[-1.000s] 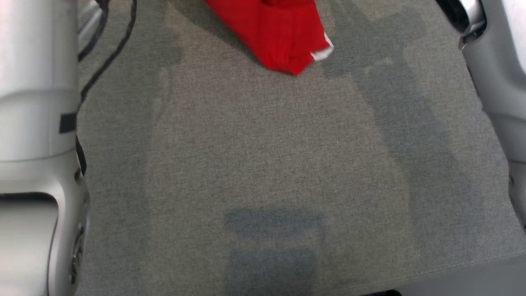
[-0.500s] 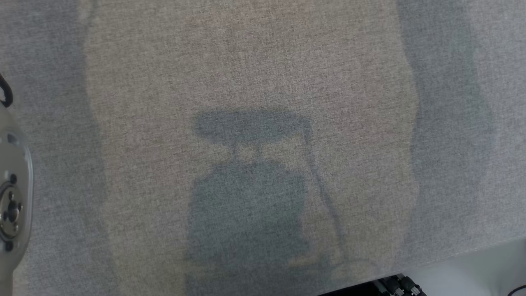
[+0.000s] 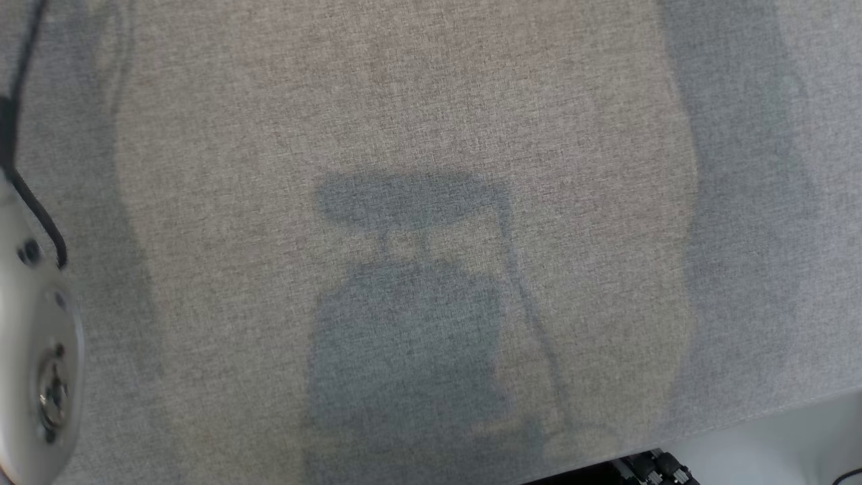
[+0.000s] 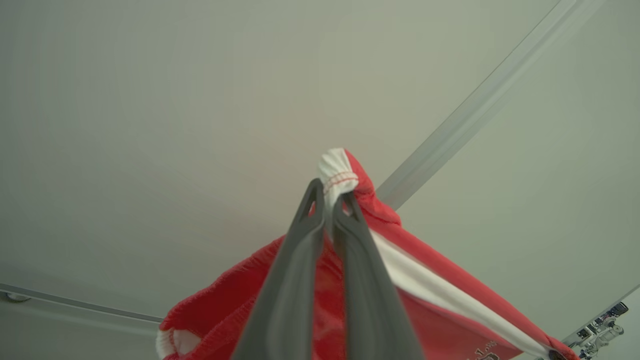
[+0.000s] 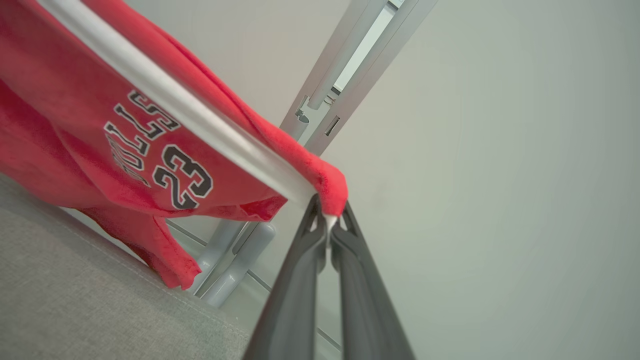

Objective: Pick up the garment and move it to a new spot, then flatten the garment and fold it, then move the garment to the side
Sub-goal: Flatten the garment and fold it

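The garment (image 4: 220, 310) is a red jersey with white trim, lifted off the table and stretched between both grippers. My left gripper (image 4: 330, 194) is shut on a bunched white-trimmed edge, seen against a pale wall. In the right wrist view my right gripper (image 5: 330, 210) is shut on another red corner, and the garment (image 5: 75, 125) hangs out to the left above the grey table (image 5: 75, 280), showing black-and-white lettering and the number 23.
The head view looks down on the grey fabric table top (image 3: 404, 101), crossed by shadows. A pale joint of my left arm (image 3: 34, 377) sits at its left edge. The table's front edge (image 3: 774, 403) runs along the lower right. A metal frame post (image 5: 340, 65) stands behind the table.
My arms have carried the red garment seen at the top of the head view a second ago out of that view. Both grippers stay shut.
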Controlling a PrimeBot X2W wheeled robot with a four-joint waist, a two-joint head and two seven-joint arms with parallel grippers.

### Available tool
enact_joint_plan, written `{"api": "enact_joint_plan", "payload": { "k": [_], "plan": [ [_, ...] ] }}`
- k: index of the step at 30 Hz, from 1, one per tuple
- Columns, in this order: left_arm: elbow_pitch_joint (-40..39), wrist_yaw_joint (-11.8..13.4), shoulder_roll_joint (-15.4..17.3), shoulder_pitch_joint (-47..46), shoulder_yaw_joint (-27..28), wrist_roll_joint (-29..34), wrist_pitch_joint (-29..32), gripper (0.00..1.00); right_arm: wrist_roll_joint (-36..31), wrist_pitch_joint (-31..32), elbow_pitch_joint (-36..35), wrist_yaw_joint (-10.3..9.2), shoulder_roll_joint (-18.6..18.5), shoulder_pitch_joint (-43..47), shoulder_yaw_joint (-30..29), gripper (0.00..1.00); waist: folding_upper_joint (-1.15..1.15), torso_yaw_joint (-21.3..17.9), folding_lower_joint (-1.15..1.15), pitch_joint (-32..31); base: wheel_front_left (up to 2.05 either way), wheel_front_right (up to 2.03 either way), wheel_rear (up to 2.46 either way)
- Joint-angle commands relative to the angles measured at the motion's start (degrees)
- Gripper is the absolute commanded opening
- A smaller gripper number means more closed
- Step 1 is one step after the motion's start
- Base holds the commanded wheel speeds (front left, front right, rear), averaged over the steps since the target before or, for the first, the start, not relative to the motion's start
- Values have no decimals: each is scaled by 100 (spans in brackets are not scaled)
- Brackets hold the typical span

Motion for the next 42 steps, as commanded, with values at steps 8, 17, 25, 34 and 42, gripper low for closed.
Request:
{"api": "enact_joint_plan", "payload": {
  "k": [8,17,25,34,42],
  "plan": [
    [-607,-186,183,1901,-149,-106,-295,0,526,297,-396,-95,-731,953,673,0,0,218,-1,-753,0,0,0],
    [-1518,-216,40,4287,-424,-184,-609,0,1225,772,-1168,-94,-1303,2333,1335,0,0,340,-1,-1885,0,0,0],
    [-1848,-145,-322,5955,-670,-339,-706,0,1703,1356,-1791,-95,-1722,3857,1346,0,0,552,-1,-2716,0,0,0],
    [-2136,-17,-422,7155,-1109,-125,-791,0,2084,2102,-3144,-93,-2064,5745,772,0,0,607,-1,-3321,0,0,0],
    [-2617,197,-211,7966,-1559,404,-729,0,1936,2609,-4451,-92,-1894,7539,-425,0,0,621,-1,-3534,0,0,0]
  ]
}}
